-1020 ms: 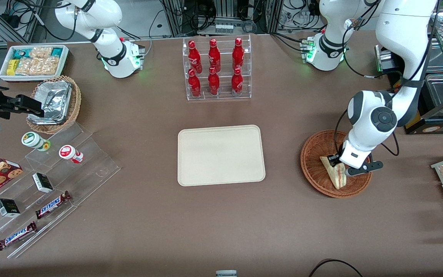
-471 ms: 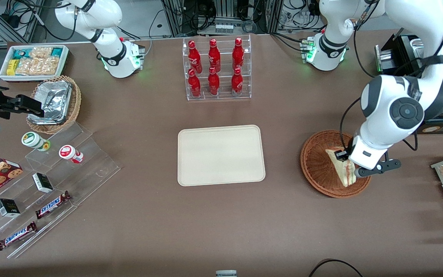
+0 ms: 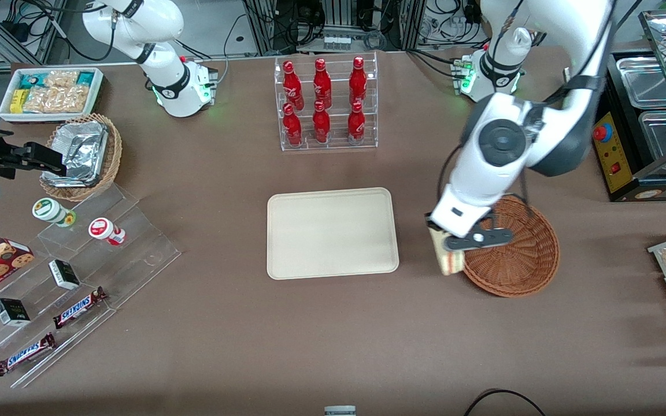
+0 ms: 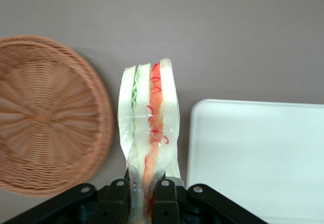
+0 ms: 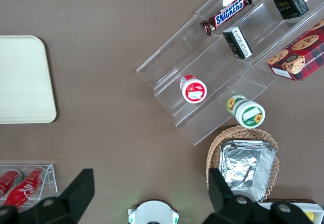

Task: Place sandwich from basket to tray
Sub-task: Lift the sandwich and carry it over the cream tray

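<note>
Gripper [image 4: 143, 191] clamped on sandwich [image 4: 148, 127], now lifted clear of basket [image 3: 521, 254], hanging over desk [image 3: 333, 335] btwn basket & tray [image 3: 333, 231]. Pickup done; carry to tray next, prob.

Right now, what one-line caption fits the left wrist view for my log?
The hand, shut on the wrapped sandwich, carries it above bare table between the basket and the tray.

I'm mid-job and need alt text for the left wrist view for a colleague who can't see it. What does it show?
The tool is shut on the wrapped sandwich, holding it above the bare brown table between the empty wicker basket and the cream tray. The sandwich's red and green filling faces the camera.
</note>
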`<state>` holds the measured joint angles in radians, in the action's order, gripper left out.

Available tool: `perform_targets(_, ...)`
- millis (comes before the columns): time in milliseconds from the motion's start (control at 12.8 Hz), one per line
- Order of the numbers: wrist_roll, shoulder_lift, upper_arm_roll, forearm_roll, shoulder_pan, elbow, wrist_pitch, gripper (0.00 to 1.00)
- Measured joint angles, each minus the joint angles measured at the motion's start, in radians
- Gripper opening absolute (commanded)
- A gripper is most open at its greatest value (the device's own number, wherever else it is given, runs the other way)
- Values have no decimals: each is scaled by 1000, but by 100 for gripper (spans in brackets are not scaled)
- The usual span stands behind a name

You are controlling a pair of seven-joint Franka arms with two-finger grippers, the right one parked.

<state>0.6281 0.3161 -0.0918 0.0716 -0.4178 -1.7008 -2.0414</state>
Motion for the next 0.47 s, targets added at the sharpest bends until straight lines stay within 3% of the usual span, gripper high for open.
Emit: perform_targets(471,114,189,0,1,-176,144,-34,0)
